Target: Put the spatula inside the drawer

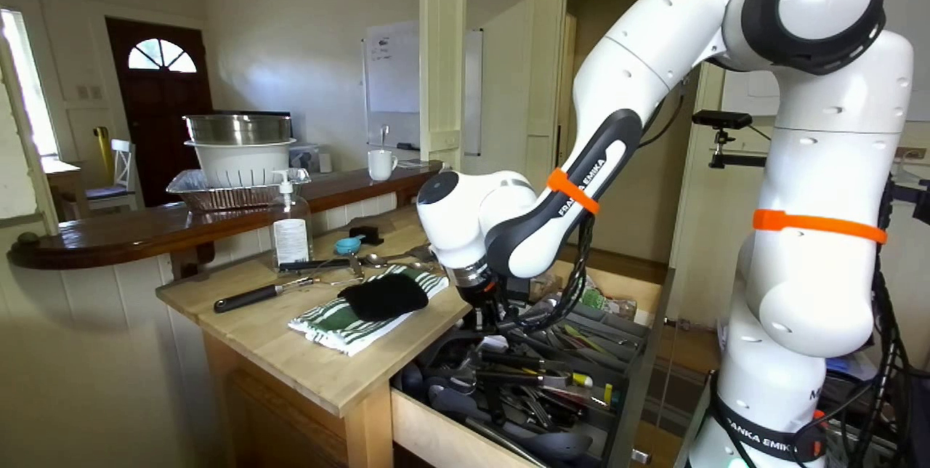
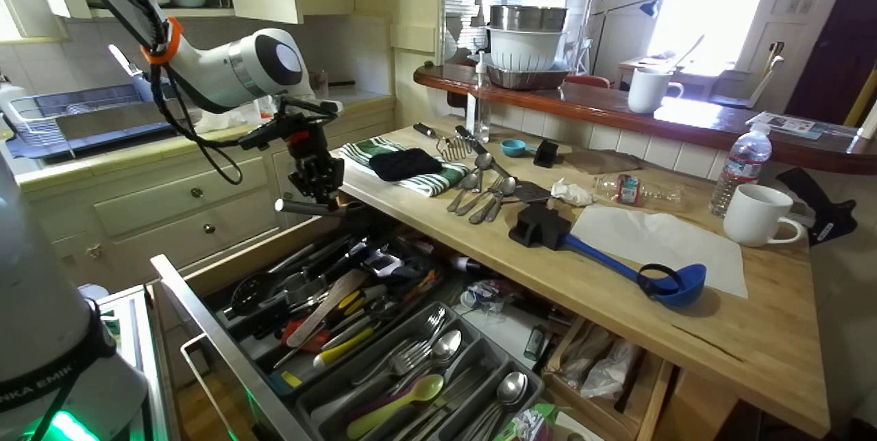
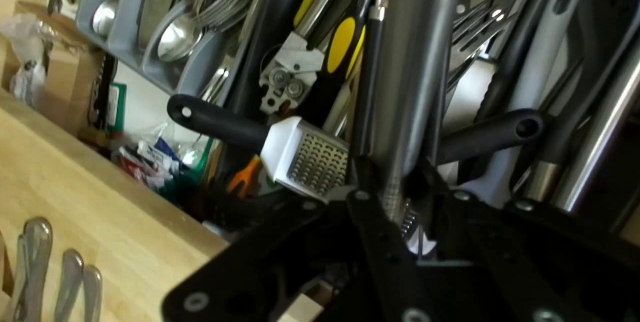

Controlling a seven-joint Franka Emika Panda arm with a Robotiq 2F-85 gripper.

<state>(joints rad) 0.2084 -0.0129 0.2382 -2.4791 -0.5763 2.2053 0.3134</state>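
The drawer is pulled out below the counter, with light wood sides and a cluttered dark inside, in both exterior views point(image 1: 450, 428) point(image 2: 219, 339). My gripper point(image 2: 332, 200) is low over the drawer's counter-side corner; it also shows in an exterior view point(image 1: 487, 319). It is shut on a long dark-handled utensil point(image 2: 301, 207), whose pale end sticks out free. In the wrist view the handle point(image 3: 415, 62) runs between the fingertips point(image 3: 395, 174). Its head is hidden, so I cannot tell whether this is the spatula. A dark flat turner blade point(image 2: 534, 192) lies on the counter beside spoons.
A grey cutlery tray point(image 2: 455, 338) with spoons and forks sits inside the drawer. A grater point(image 3: 315, 157) lies just beside the jaws. The wooden counter edge point(image 3: 100, 172) is close by. A folded striped towel point(image 2: 384, 153) and blue ladle point(image 2: 678, 287) are on the counter.
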